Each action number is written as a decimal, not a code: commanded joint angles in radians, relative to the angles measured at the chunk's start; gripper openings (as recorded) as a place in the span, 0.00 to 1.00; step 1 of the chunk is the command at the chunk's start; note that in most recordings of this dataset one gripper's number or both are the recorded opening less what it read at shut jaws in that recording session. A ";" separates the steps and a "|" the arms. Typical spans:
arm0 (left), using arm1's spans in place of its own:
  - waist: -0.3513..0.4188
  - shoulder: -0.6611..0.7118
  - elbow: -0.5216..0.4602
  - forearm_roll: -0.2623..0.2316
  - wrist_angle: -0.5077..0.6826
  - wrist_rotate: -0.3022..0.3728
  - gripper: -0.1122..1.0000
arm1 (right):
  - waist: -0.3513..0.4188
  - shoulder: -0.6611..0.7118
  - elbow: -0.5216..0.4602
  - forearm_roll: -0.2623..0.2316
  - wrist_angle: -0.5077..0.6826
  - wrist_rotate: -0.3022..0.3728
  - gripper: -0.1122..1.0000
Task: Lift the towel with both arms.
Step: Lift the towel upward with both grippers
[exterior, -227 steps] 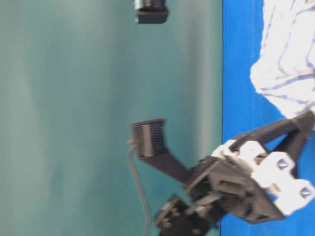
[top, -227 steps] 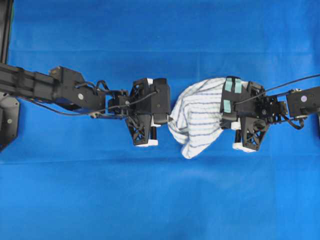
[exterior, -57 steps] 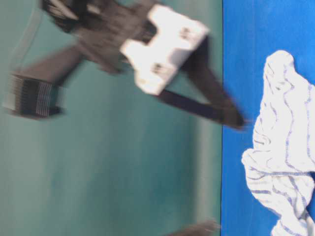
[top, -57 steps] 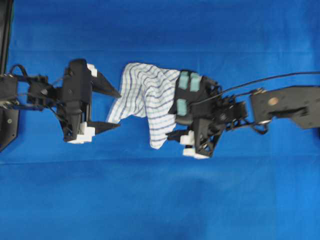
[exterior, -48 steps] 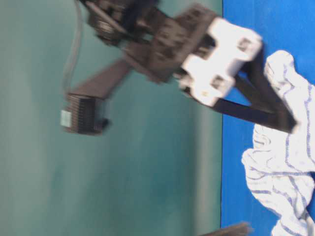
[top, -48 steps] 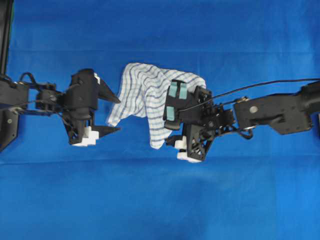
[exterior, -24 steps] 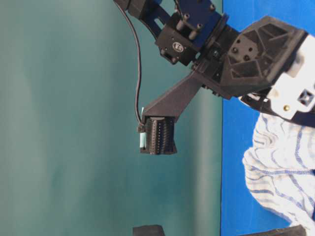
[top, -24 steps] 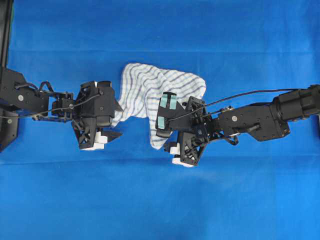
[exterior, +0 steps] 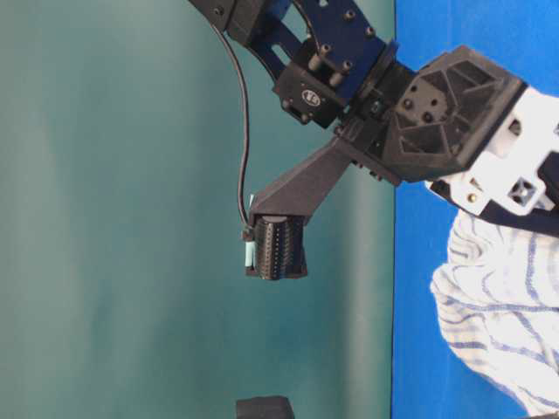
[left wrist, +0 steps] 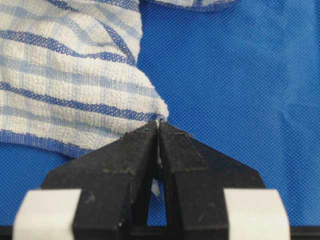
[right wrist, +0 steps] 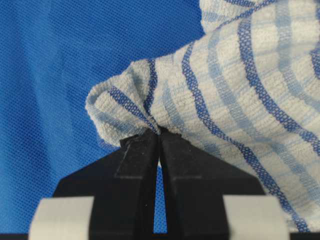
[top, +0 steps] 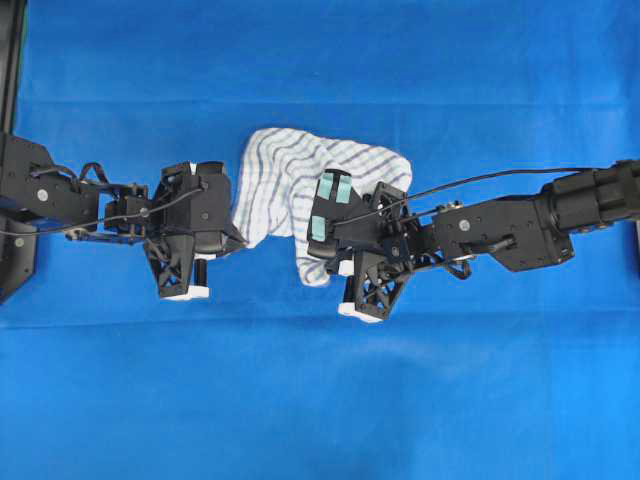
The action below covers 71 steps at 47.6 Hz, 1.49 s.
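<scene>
On the blue counter (top: 320, 400), your left end effector (left wrist: 158, 131) and right end effector (right wrist: 159, 135) are both clenched on the towel (top: 285, 175); next, raise them together evenly.

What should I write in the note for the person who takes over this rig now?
Left gripper: shut on a corner of the towel.
Right gripper: shut on a fold at the towel's other side.
The towel lies crumpled on the blue table covering, between both arms.
Done: both grips are taken.
Left: raise both arms together to lift the towel.
</scene>
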 commanded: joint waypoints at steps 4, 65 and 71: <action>0.003 -0.058 -0.028 0.000 0.026 -0.005 0.11 | -0.003 -0.049 -0.017 0.002 -0.003 -0.002 0.12; 0.023 -0.647 -0.581 0.023 0.769 -0.074 0.11 | 0.003 -0.704 -0.328 -0.183 0.522 -0.080 0.12; 0.032 -0.649 -0.592 0.025 0.769 -0.071 0.11 | 0.011 -0.703 -0.345 -0.184 0.518 -0.092 0.12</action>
